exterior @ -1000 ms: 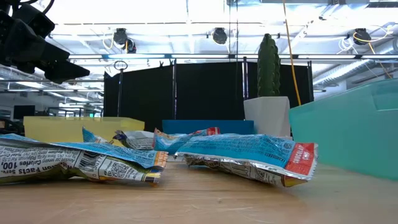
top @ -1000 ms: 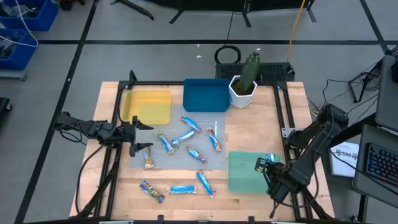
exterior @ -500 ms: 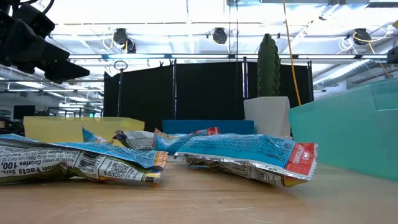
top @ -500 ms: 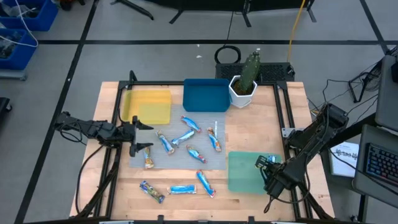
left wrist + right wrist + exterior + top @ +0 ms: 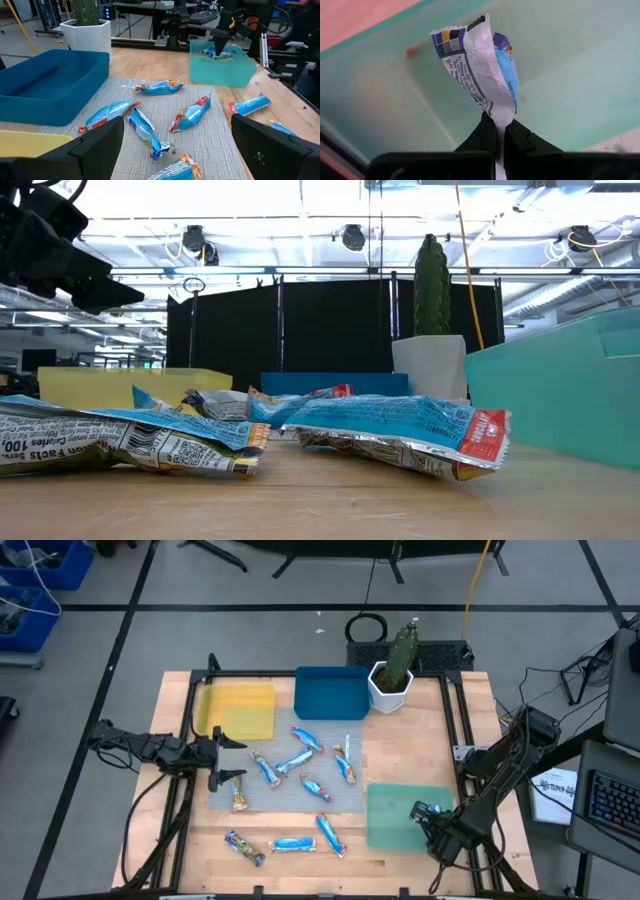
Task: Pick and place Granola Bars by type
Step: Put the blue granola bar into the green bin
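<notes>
My right gripper (image 5: 426,812) points down over the right near corner of the green tray (image 5: 395,820), shut on a blue-and-white granola bar (image 5: 480,65). The left wrist view shows this bar (image 5: 220,54) at the height of the tray's rim (image 5: 215,75). Several more blue bars lie flat on the grey mat (image 5: 285,802), among them two (image 5: 307,739) (image 5: 315,787). Three others lie on the bare wood near the front edge (image 5: 294,843). My left gripper (image 5: 234,761) waits open and level at the mat's left edge, with nothing between its fingers. My right gripper pinches one crimped end of the bar's wrapper (image 5: 498,116) between its two fingertips, coming from above and pointing down. The bar hangs below the fingers over the green tray's floor (image 5: 570,75). Whether its lower end (image 5: 454,36) touches the floor, I cannot tell.
A yellow tray (image 5: 236,710) and a blue tray (image 5: 331,692) stand along the far side of the table. Beside the blue tray stands a white pot with a cactus (image 5: 392,678). Dark frame rails (image 5: 455,730) run along the table's sides.
My right gripper has sunk with the bar toward the green tray and drifted a little toward the near edge, its wrist rolling slightly. It has stayed shut on the bar.
</notes>
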### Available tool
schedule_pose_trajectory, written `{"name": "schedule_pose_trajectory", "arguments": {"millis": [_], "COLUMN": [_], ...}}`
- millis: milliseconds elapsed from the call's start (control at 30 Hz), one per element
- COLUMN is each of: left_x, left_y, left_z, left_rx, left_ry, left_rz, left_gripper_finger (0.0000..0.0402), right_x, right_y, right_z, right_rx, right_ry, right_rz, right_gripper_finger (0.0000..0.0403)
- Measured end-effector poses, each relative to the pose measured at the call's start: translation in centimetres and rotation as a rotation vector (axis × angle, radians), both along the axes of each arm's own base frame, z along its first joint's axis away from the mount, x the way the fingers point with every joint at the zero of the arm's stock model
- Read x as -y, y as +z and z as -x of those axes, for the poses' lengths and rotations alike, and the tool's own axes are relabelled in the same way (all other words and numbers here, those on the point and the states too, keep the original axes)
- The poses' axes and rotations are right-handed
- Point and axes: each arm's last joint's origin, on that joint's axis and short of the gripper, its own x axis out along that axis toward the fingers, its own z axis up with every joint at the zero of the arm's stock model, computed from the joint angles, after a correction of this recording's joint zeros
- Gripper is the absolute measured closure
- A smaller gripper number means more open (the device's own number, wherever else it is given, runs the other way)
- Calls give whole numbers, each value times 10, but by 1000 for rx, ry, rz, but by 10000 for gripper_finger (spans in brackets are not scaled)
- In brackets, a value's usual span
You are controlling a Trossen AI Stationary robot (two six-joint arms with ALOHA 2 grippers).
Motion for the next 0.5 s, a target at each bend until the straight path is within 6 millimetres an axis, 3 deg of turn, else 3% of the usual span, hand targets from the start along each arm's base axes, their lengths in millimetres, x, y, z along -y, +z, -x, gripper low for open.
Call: {"name": "schedule_pose_trajectory", "arguments": {"millis": [267, 500], "left_x": [0, 0], "left_y": [0, 0], "left_z": [0, 0], "left_rx": [0, 0], "left_ry": [0, 0], "left_rz": [1, 0], "left_gripper_finger": [36, 36], "right_x": [7, 9], "right_y": [-11, -11], "right_z": [7, 6], "right_rx": [-46, -53], "right_ry": [20, 8], "right_rz": [33, 43], "right_gripper_finger": [399, 341]}}
